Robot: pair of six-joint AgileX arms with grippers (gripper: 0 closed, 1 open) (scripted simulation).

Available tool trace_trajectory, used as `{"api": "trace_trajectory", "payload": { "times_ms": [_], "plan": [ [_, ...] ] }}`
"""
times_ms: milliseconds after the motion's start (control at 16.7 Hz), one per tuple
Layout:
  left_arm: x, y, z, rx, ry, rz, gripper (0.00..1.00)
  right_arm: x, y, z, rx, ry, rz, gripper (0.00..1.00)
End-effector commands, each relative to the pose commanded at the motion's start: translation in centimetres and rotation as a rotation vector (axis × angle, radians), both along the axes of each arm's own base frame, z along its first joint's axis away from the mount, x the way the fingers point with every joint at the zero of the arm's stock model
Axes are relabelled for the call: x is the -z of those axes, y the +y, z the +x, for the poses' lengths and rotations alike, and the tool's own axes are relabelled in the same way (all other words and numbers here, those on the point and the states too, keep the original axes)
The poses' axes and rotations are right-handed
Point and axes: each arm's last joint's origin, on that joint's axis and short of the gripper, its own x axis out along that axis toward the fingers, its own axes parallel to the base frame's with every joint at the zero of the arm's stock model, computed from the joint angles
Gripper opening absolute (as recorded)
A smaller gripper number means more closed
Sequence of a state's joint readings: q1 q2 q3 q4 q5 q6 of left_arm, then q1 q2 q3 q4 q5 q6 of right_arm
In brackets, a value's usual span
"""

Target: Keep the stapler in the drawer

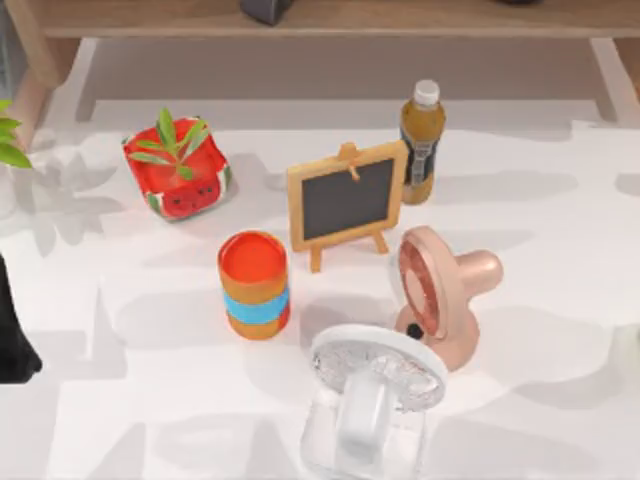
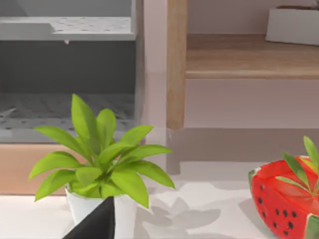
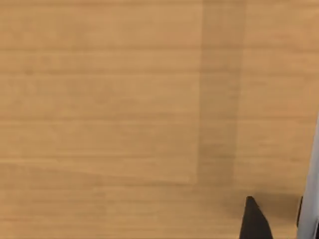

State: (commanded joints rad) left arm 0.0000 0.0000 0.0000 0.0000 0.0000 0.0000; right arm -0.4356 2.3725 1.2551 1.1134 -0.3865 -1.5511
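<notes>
White fan with clear base (image 1: pixel 375 400) sits at the worktop's (image 1: pixel 560 330) near edge, about mid-width. Pink fan (image 1: pixel 445 290) is just behind it to the right, close enough that I can't tell if they touch. Orange cup with blue band (image 1: pixel 255 285) stands left of the pink fan, and the small chalkboard easel (image 1: pixel 348 200) is upright behind both. Amber bottle (image 1: pixel 422 140) is upright toward the far edge, just right of the easel. Watermelon planter (image 1: pixel 178 168) is far-left, with the green potted plant (image 2: pixel 99 159) at the left edge.

Left arm (image 1: pixel 12 335) is at the left edge. Left gripper (image 2: pixel 94 224) is low beside the plant's pot, facing a grey compartment (image 2: pixel 67 74) and wooden shelf (image 2: pixel 249 59); open or closed, cannot tell. Right gripper (image 3: pixel 259 224) is over plain wood (image 3: pixel 99 99); same, cannot tell.

Stapler location: cannot tell.
</notes>
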Motion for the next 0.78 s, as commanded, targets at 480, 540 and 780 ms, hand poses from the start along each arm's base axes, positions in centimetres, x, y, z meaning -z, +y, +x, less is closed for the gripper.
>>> {"api": "trace_trajectory", "payload": {
  "times_ms": [480, 540, 780],
  "plan": [
    [0.00, 0.00, 0.00, 0.000, 0.000, 0.000, 1.00, 0.00, 0.00, 0.00, 0.000, 0.000, 0.000, 1.00],
    [0.00, 0.00, 0.00, 0.000, 0.000, 0.000, 1.00, 0.00, 0.00, 0.00, 0.000, 0.000, 0.000, 1.00],
    [0.00, 0.00, 0.00, 0.000, 0.000, 0.000, 1.00, 0.00, 0.00, 0.00, 0.000, 0.000, 0.000, 1.00]
  ]
}}
